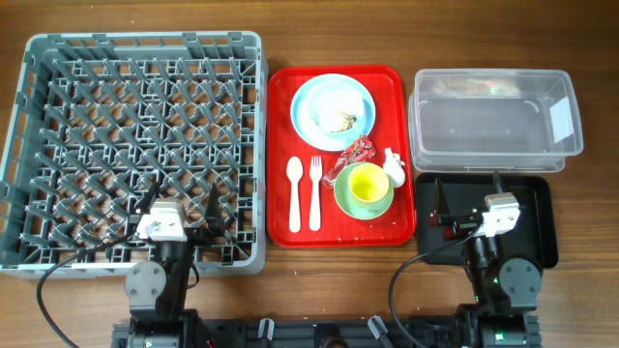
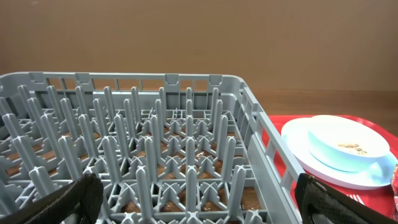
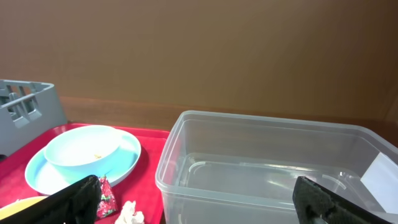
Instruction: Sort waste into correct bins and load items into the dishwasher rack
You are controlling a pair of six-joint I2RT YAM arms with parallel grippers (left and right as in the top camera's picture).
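Observation:
The grey dishwasher rack [image 1: 145, 43] fills the left of the table, and my left gripper [image 1: 181, 198] hangs open over its near edge, nothing between its fingers [image 2: 68, 200]. On the red tray [image 1: 280, 116] sit a pale-blue plate [image 1: 308, 124] carrying a bowl with food scraps [image 1: 338, 114], a red wrapper [image 1: 356, 155], a white tissue [image 1: 395, 166], a yellow cup [image 1: 366, 184] inside a teal bowl, a spoon [image 1: 295, 188] and a fork [image 1: 314, 193]. My right gripper [image 1: 467, 193] is open above the black tray [image 1: 537, 227], facing the clear tub [image 3: 267, 168].
The tub [image 1: 493, 75] stands at the back right, touching the black tray's far edge. The red tray lies between the rack and the two bins. A rack corner [image 3: 25, 106] shows at the left of the right wrist view.

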